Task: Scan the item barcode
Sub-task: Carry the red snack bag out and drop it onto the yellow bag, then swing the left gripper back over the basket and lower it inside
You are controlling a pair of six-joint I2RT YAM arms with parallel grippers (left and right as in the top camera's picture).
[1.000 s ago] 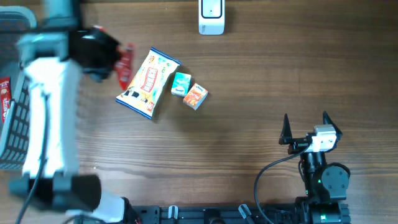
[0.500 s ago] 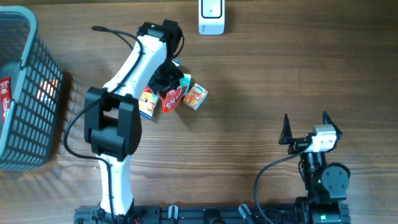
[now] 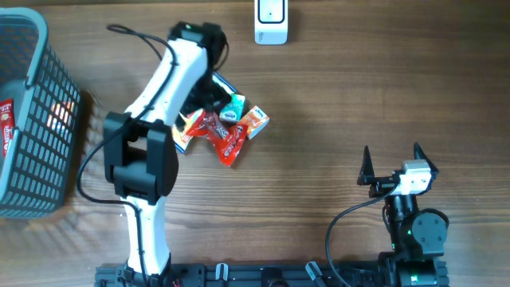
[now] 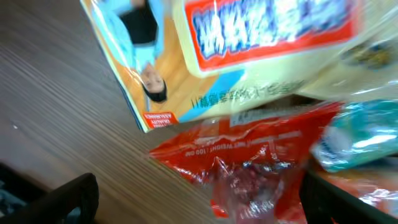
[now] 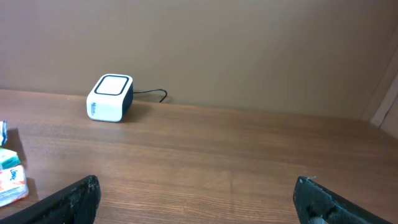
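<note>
Near side: right gripper (image 3: 391, 163) parked by its base, jaws wide, empty. Mid-table: red packet (image 3: 221, 135) lies loose on the wood, touching the snack bag (image 4: 249, 62), just beside the teal box (image 3: 233, 108) and orange box (image 3: 253, 121). Far edge: scanner (image 3: 271, 20), well apart from all of them. Nothing is held or presented to it, so I'd judge pick, present and scan are all left. Wrist view is blurred and I can't spot a barcode. Left arm stretched forward, wrist bent down over the pile. Left gripper (image 4: 205, 190) hangs right above the packet, jaws wide, gripping nothing.
</note>
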